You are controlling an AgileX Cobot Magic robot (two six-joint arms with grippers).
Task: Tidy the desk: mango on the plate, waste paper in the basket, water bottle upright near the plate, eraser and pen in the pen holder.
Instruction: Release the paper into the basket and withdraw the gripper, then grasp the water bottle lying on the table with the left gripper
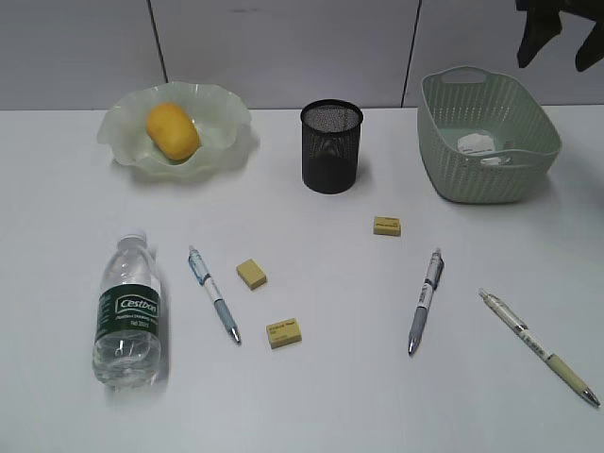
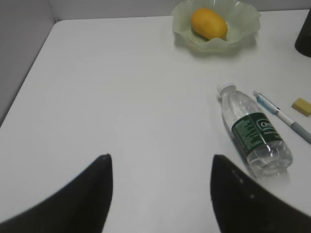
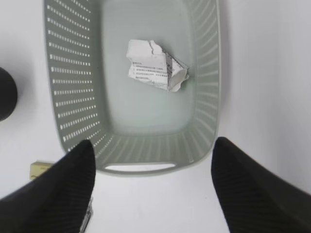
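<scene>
The mango (image 1: 173,130) lies on the ruffled green plate (image 1: 123,127) at the back left. The waste paper (image 3: 155,65) lies inside the basket (image 1: 488,137) at the back right. The water bottle (image 1: 127,311) lies on its side at the front left. The empty-looking black pen holder (image 1: 331,146) stands at the back middle. Three yellow erasers (image 1: 251,274) (image 1: 285,332) (image 1: 387,226) and three pens (image 1: 214,293) (image 1: 426,300) (image 1: 538,346) lie on the desk (image 1: 330,396). My left gripper (image 2: 160,165) is open and empty, left of the bottle (image 2: 255,133). My right gripper (image 3: 153,150) is open and empty above the basket's near end (image 3: 73,73).
A grey panelled wall runs behind the desk. In the left wrist view the desk's left edge meets a grey side wall (image 2: 19,58). The right arm (image 1: 555,57) hangs at the top right above the basket.
</scene>
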